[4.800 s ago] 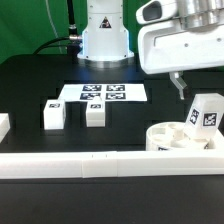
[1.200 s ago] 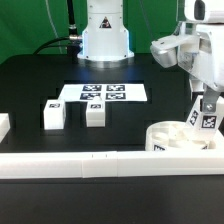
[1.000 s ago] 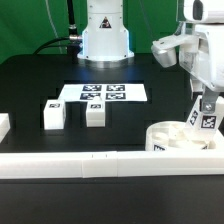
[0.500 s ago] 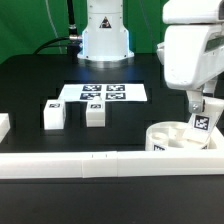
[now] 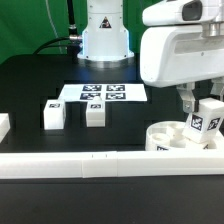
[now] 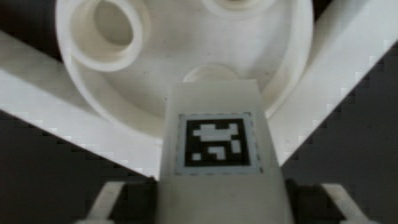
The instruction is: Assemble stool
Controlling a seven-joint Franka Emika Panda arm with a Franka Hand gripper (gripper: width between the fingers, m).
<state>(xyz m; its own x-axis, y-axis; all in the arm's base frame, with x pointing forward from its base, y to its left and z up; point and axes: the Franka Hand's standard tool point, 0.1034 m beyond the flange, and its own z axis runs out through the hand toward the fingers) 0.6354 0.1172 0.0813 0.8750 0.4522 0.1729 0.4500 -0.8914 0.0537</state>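
Since the earlier frames the arm had turned its hand about and come down a little, and the gripper (image 5: 201, 104) had closed on the leg (image 5: 206, 123) already standing in the seat (image 5: 163, 146) and turned it; the seat and the two loose legs (image 5: 95, 114) had not shifted.

The gripper was closed on the leg, one finger on each side of its upper end; the wrist view showed the same grip, with the leg (image 6: 217, 140) running straight out from between the fingers (image 6: 114, 201) and its tag facing the camera.

The seat lay at the near end of the exterior view's right, just behind the rail (image 5: 90, 164); the held leg stood nearly upright at the seat's far right part, its lower end level with the rim or just inside it. In the wrist view the leg's tip pointed at a notch in the seat (image 6: 98, 85), beside a round hole; how far it had entered could not be told.

As a judgement, the task was early: no leg was seen to be fastened, and the first was still being screwed into the seat; it was not yet released. The loose legs lay on the table (image 5: 30, 90) well to the exterior view's left, near the marker board (image 5: 103, 93); both remained to be fetched and fitted.
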